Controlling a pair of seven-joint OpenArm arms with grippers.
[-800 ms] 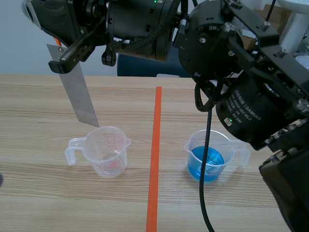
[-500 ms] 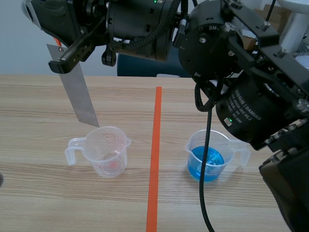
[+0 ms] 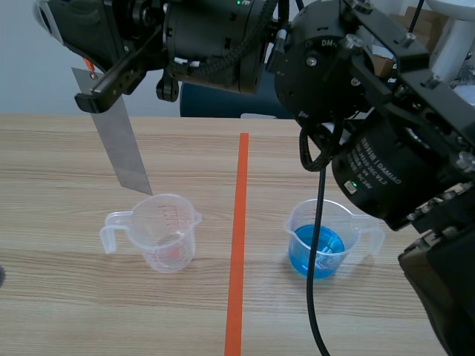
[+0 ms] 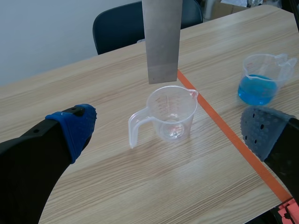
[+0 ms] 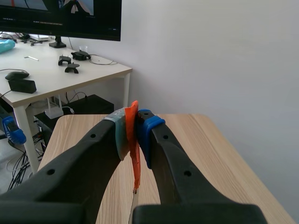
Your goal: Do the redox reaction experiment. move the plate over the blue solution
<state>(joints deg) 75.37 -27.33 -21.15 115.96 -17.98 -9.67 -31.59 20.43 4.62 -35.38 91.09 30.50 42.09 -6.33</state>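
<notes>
A long grey metal plate (image 3: pixel 122 144) hangs upright, its lower end just above the rim of an empty clear beaker (image 3: pixel 167 233) left of the tape line. My right gripper (image 3: pixel 96 87), on the arm crossing the scene's top, is shut on the orange strap at the plate's upper end. In the right wrist view the fingers (image 5: pixel 152 133) pinch the orange strap that the plate hangs from (image 5: pixel 135 154). The beaker of blue solution (image 3: pixel 319 241) stands right of the line. My left gripper (image 4: pixel 169 130) is open, with the plate (image 4: pixel 162 39), the empty beaker (image 4: pixel 172 114) and the blue beaker (image 4: pixel 261 79) ahead of it.
An orange-red tape line (image 3: pixel 237 245) runs down the wooden table (image 3: pixel 67 311) between the two beakers. A dark chair (image 4: pixel 121 28) stands behind the table's far edge. A black cable (image 3: pixel 318 245) hangs in front of the blue beaker.
</notes>
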